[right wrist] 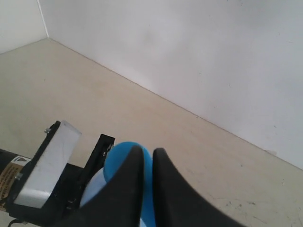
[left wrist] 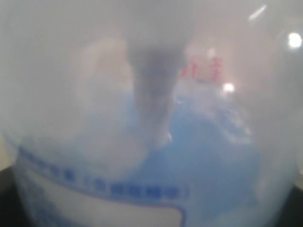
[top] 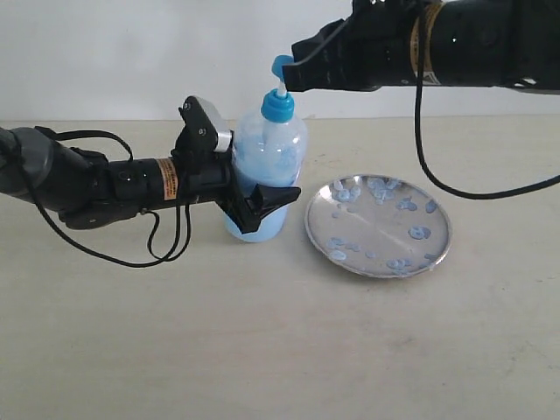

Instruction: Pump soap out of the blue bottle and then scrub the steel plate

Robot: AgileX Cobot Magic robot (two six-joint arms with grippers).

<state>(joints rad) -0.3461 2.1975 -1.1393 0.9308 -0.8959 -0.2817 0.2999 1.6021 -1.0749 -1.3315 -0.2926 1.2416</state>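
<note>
The blue bottle [top: 273, 149] stands upright on the table, its blue pump head [top: 281, 66] raised on the white stem. Pale blue soap [top: 265, 224] fills its lower part. My left gripper [top: 261, 206] is shut on the bottle's body from the left. In the left wrist view the bottle wall [left wrist: 94, 94] fills the picture, with soap [left wrist: 208, 156] and a red mark [left wrist: 204, 67] behind it. My right gripper [top: 294, 75] is shut, its tips right at the pump head [right wrist: 117, 160]. The right gripper [right wrist: 147, 152] holds nothing. To the right lies the steel plate [top: 376, 234] with light-blue blobs [top: 420, 233].
The pale table [top: 262, 350] stretches from the near edge to a white wall [top: 131, 52] at the back. A black cable [top: 455, 188] hangs from the right arm over the plate's far side. The left arm [top: 79, 179] lies low across the left of the table.
</note>
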